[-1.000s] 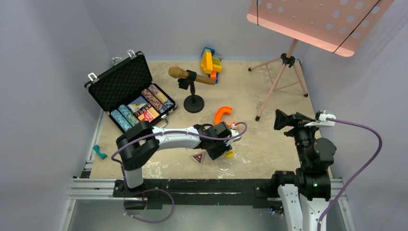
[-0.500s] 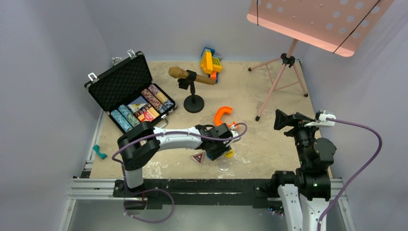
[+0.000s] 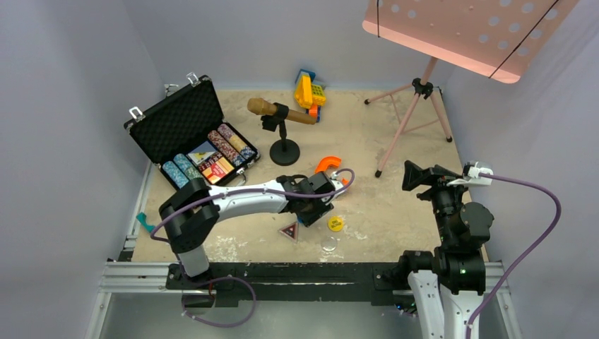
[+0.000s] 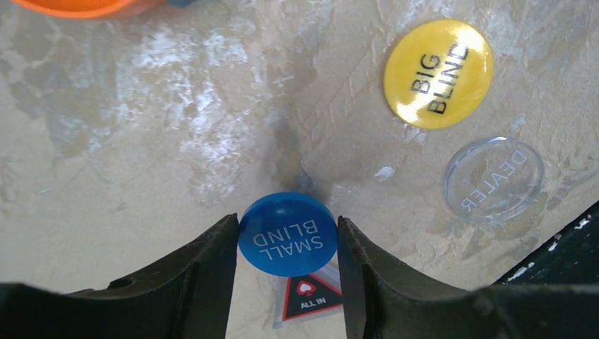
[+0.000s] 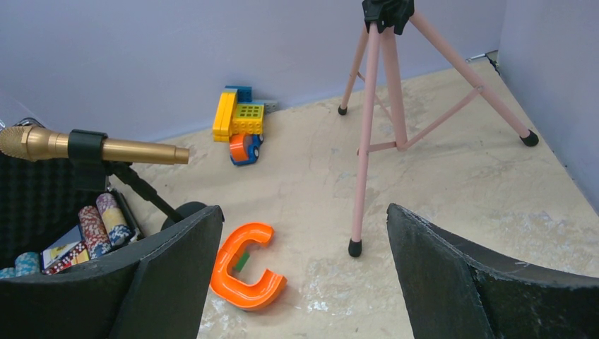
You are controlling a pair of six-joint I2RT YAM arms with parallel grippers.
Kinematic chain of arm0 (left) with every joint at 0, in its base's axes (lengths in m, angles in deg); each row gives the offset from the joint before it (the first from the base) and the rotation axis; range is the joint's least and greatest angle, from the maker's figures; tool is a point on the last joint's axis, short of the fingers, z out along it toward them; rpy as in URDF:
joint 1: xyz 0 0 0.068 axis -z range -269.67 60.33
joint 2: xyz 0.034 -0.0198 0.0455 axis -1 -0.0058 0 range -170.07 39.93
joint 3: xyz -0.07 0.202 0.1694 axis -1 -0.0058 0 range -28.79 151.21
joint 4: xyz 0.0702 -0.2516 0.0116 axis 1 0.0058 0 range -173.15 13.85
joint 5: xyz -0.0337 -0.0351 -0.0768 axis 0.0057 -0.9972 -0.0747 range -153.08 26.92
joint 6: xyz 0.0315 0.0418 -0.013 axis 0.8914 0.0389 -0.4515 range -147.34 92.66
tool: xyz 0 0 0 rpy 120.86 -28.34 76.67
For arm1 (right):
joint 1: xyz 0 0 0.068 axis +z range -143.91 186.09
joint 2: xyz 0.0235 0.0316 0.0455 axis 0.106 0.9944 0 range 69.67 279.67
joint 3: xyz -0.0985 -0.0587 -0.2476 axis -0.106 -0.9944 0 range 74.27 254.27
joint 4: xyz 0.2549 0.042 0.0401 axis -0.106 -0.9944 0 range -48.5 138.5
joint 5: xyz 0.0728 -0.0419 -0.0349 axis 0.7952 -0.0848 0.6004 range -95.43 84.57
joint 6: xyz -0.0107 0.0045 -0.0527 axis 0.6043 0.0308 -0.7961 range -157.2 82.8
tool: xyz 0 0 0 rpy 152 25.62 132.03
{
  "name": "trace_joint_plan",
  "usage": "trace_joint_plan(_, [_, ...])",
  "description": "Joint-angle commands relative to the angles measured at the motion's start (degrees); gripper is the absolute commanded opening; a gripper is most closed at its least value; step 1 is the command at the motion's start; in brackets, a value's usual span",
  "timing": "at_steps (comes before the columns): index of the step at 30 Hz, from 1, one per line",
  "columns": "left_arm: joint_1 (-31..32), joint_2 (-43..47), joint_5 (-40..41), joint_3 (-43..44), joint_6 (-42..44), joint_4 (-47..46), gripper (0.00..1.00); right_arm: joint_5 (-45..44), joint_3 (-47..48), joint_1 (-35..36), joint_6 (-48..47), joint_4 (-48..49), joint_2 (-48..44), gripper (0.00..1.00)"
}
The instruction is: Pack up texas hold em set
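Scuffed sandy tabletop (image 3: 395,148); round blue plastic "SMALL BLIND" button (image 4: 287,244) clamped between left gripper (image 4: 286,227) jaws, seemingly lifted clear; step judged: pick-up done, next probably carrying it to open black foam-lined briefcase-style case (image 3: 185,123), far left, for careful release inside; right gripper (image 5: 302,212) spread wide, holding nothing.

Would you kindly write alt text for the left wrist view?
The left claw grips a blue SMALL BLIND button above the sandy table. A triangular ALL IN button lies beneath it, with a yellow BIG BLIND button and a clear DEALER button to the right.
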Motion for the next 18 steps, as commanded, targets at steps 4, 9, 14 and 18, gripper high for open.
trace_joint_plan(4, [-5.4, 4.4, 3.3, 1.1, 1.0, 0.7, 0.38, -0.1, 0.4, -0.2, -0.3, 1.3, -0.8, 0.9])
trace_joint_plan(9, [-11.9, 5.7, 7.3, 0.5, 3.6, 0.7, 0.38, -0.2, 0.4, -0.2, -0.3, 1.4, -1.1, 0.9])
trace_joint_plan(14, [-20.0, 6.8, 7.7, 0.3, 4.3, 0.5, 0.39, -0.4, 0.5, -0.2, -0.2, 1.5, -1.3, 0.91])
trace_joint_plan(18, [-26.1, 8.6, 8.5, -0.4, 5.2, -0.1, 0.39, -0.4, 0.5, -0.2, -0.2, 1.6, -1.7, 0.9])
